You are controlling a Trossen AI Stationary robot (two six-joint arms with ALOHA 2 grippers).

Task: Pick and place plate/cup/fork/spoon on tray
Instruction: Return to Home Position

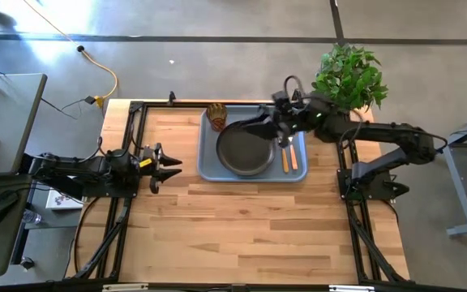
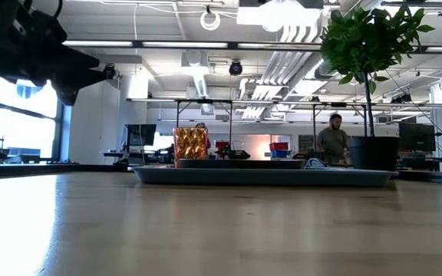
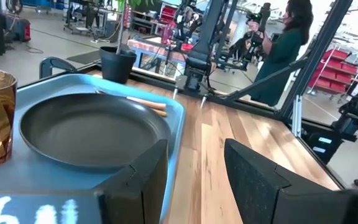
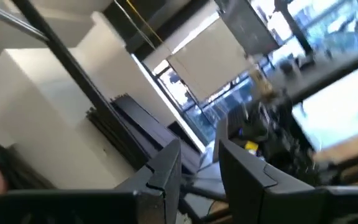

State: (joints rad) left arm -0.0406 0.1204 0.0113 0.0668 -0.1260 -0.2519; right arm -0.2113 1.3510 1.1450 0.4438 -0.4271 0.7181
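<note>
Tray (image 1: pixel 207 165): on the table (image 1: pixel 242 231), against the edge nearest the plant (image 1: pixel 349 77).
Plate (image 1: pixel 242 152): flat in the tray's middle.
Cup (image 1: pixel 216 115): upright in the tray's corner, just beside the plate's rim.
Cutlery (image 1: pixel 289 159): two orange-handled pieces side by side along the tray's right wall; fork and spoon cannot be told apart.
Right gripper (image 4: pixel 199 149): raised over the plate's rim, fingers slightly parted, empty.
Left gripper (image 3: pixel 194 150): low at the table's left side, well apart from the tray, fingers partly open, empty.

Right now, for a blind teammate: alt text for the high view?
A blue-grey rectangular plastic tray holds a round black plate, amber glass cup and two tan-handled metal utensils. The right gripper hovers open above it; the left gripper waits open at left.
</note>
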